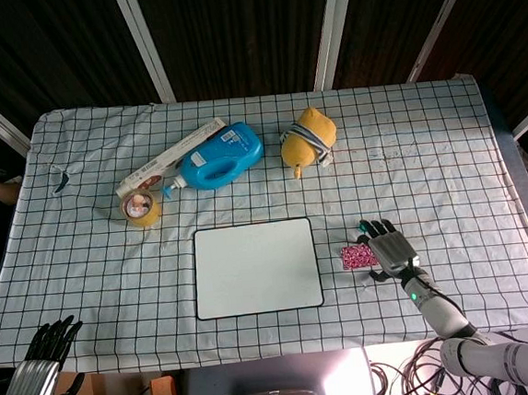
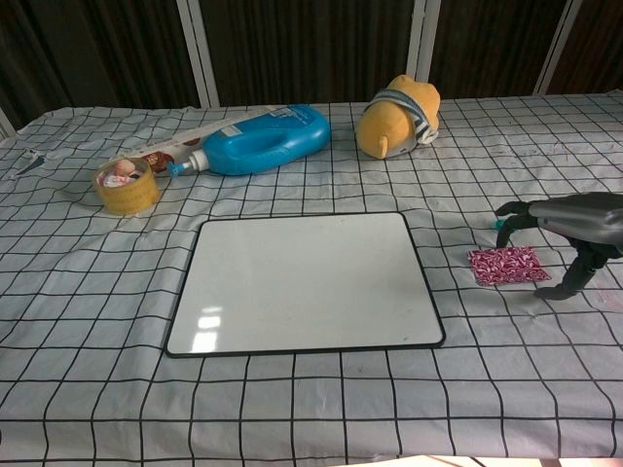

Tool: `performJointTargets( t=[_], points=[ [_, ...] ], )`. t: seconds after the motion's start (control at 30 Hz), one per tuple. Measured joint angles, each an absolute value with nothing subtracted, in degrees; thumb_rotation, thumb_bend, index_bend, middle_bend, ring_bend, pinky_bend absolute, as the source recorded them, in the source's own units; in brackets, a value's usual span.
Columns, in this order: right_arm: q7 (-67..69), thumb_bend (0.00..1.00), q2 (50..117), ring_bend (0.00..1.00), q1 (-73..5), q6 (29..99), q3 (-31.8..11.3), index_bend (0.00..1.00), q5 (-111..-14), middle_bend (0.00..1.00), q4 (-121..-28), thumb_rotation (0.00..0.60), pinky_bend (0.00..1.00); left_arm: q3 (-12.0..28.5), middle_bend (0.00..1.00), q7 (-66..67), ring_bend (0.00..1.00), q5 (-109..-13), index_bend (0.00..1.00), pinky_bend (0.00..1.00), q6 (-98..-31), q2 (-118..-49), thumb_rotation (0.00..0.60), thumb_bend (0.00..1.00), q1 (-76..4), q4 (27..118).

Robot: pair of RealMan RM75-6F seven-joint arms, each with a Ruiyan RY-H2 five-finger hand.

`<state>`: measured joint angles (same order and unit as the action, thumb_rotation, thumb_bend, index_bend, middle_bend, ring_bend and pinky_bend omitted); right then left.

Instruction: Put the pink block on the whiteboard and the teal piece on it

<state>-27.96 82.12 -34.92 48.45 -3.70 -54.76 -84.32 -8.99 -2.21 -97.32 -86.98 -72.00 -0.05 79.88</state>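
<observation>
The pink patterned block (image 1: 353, 256) (image 2: 505, 265) lies flat on the cloth, just right of the whiteboard (image 1: 256, 267) (image 2: 307, 282), which has nothing on it. Behind the block, the small teal piece (image 2: 501, 226) shows partly past a fingertip. My right hand (image 1: 391, 251) (image 2: 574, 229) hovers right of the block with its fingers spread, arched over the cloth and holding nothing. At the near left corner, past the table edge, my left hand (image 1: 40, 365) holds nothing and its fingers are extended.
Along the far side lie a blue bottle (image 1: 219, 157) (image 2: 263, 141), a long white box (image 1: 164, 165), a yellow tape roll (image 1: 140, 208) (image 2: 125, 185) and a yellow plush toy (image 1: 308, 140) (image 2: 399, 117).
</observation>
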Motion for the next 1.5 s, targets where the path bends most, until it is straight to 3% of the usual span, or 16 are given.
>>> performJointTargets(
  t=[0.3, 0.9, 1.07, 1.4, 1.5],
  points=[
    [-27.54, 0.19, 82.93, 0.0, -34.67, 50.61, -3.37, 0.43, -55.33, 0.0, -83.57, 0.6, 0.0, -8.9, 0.0, -3.03, 0.0, -97.3, 0.0, 0.0, -87.36, -71.87, 0.6, 0.33, 0.23, 79.42],
    [-26.84, 0.19, 81.27, 0.0, -35.8, 54.25, -6.4, 0.42, -56.23, 0.0, -91.07, 0.6, 0.0, -8.8, 0.0, -4.33, 0.0, -97.51, 0.0, 0.0, -87.79, -71.56, 0.6, 0.33, 0.58, 78.65],
    [-30.52, 0.19, 86.19, 0.0, -39.06, 54.4, -8.35, 0.41, -52.56, 0.0, -91.7, 0.6, 0.0, -8.85, 0.0, -4.4, 0.0, -97.74, 0.0, 0.0, -87.68, -71.59, 0.6, 0.33, 0.49, 78.64],
    [-44.66, 0.19, 104.07, 0.0, -48.29, 58.35, -11.31, 0.36, -41.98, 0.0, -86.16, 0.6, 0.0, -8.74, 0.0, -5.07, 0.0, -97.48, 0.0, 0.0, -88.84, -71.02, 0.6, 0.33, 1.25, 78.49],
    [-46.55, 0.19, 106.08, 0.0, -49.76, 59.59, -11.93, 0.32, -40.17, 0.0, -84.51, 0.6, 0.0, -8.73, 0.0, -5.28, 0.0, -97.44, 0.0, 0.0, -88.98, -71.0, 0.6, 0.33, 1.36, 78.34]
  ],
)
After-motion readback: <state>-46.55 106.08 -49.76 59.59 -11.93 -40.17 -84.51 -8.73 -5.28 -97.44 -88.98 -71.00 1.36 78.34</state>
